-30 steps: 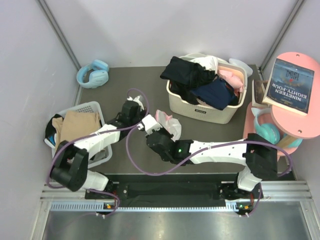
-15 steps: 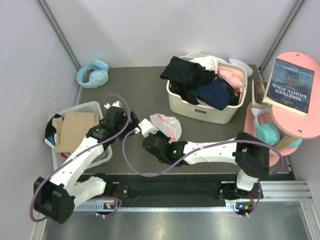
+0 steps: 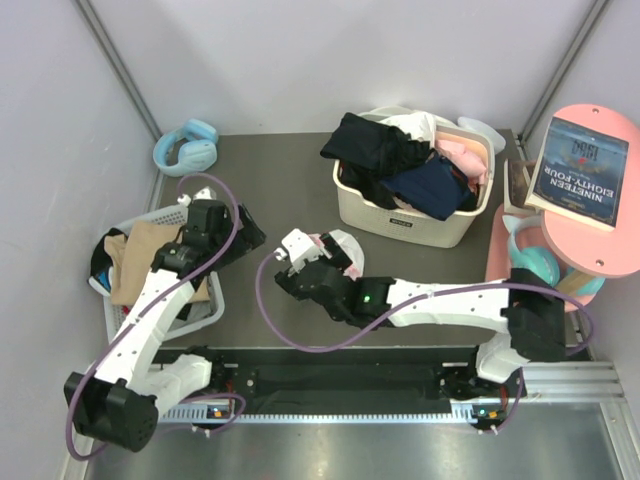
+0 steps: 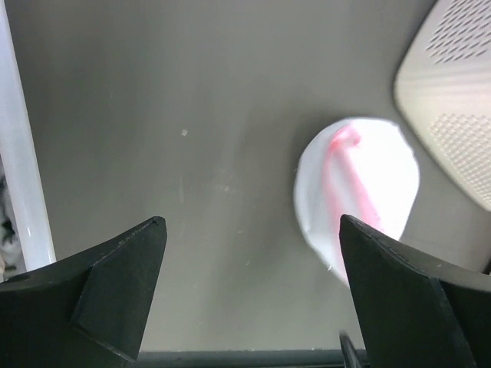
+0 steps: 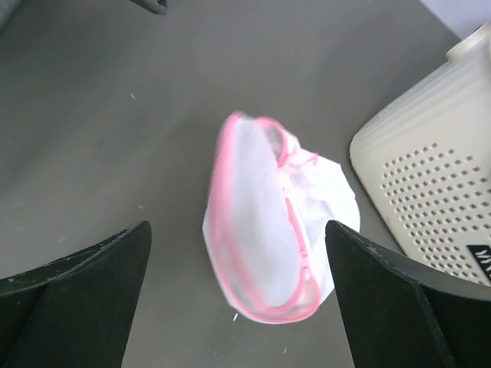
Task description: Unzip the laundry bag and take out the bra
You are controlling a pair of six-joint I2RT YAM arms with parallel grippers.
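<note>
My right gripper (image 5: 238,228) hangs with its fingers spread wide and nothing between them, right above the laundry bag (image 5: 268,253). The left gripper (image 4: 252,221) is just as wide and just as empty. It sits further left over the bare table (image 4: 153,115), and its wrist view shows the bag off to one side.

The bag lies free on the table, touched by neither arm, just beside the cream basket (image 3: 400,222). From the right wrist I see only white mesh and pink trim, with nothing dark showing through, but the bag still looks bulky, so I judge the bra to be still inside. The trim seems to stand apart along one edge, which suggests the zipper is open, though I cannot tell how far.

The black fabric heaped on top of the cream basket has not changed, so I do not take it for the bra. I cannot make out straps from above, so that is a guess.

If both guesses hold, the removal is not done and I still have to get the bra out of the bag.
</note>
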